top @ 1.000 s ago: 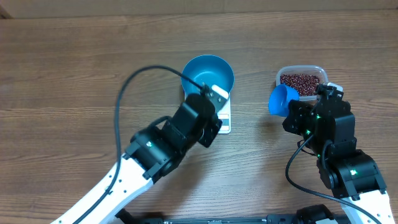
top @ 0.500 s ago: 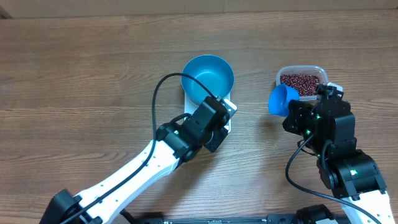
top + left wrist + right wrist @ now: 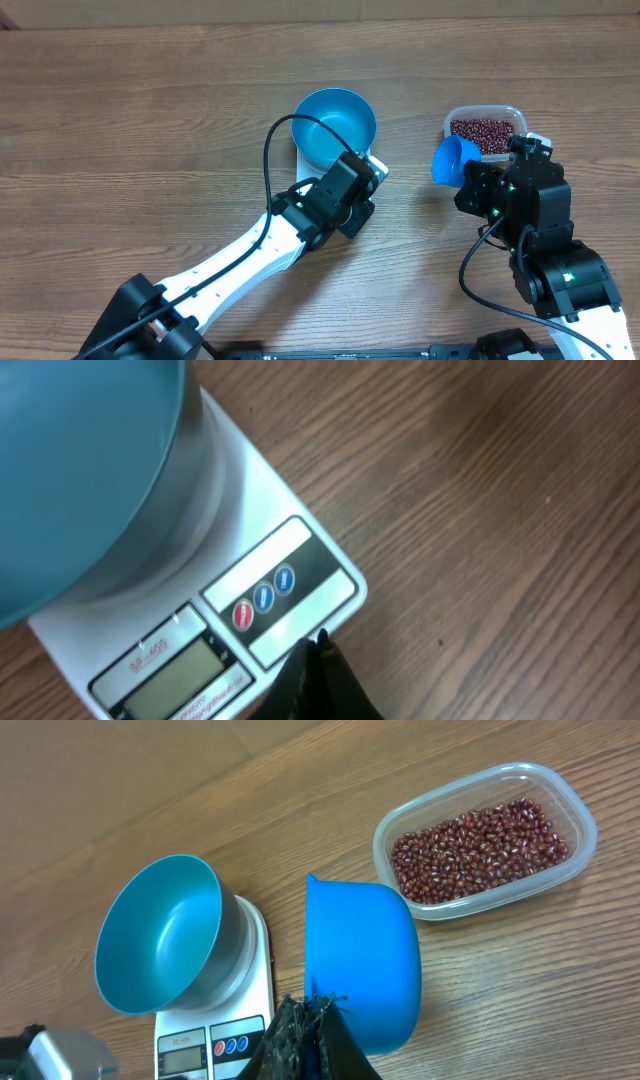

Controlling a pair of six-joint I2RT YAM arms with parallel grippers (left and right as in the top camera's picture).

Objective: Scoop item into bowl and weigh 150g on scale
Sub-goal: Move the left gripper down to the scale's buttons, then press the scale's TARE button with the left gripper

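Beans [image 3: 480, 850] are the target, a loose red-brown layer in the clear tub [image 3: 515, 113] at the far right of the table [image 3: 150, 120]. Right gripper [image 3: 312, 1015] is clamped on the blue scoop [image 3: 365, 970], nothing in it yet. Here's the relation that matters: the tub lies just beyond the scoop and a touch to the right, near but apart, its long side running left to right across the table. From the wrist view the scoop's open side looks turned toward the bowl [image 3: 335, 130], rounded back toward the tub, so I'd say it needs turning before it can dig in.

The bowl is empty and sits on the scale [image 3: 280, 500], off to the scoop's left. The right arm is plainly the nearer one to the beans.

Over on the other side, the left gripper [image 3: 318, 655] is pinched closed with nothing in it, its tip at the scale's front corner just beside the buttons [image 3: 263, 597]. I can't tell whether it's touching.
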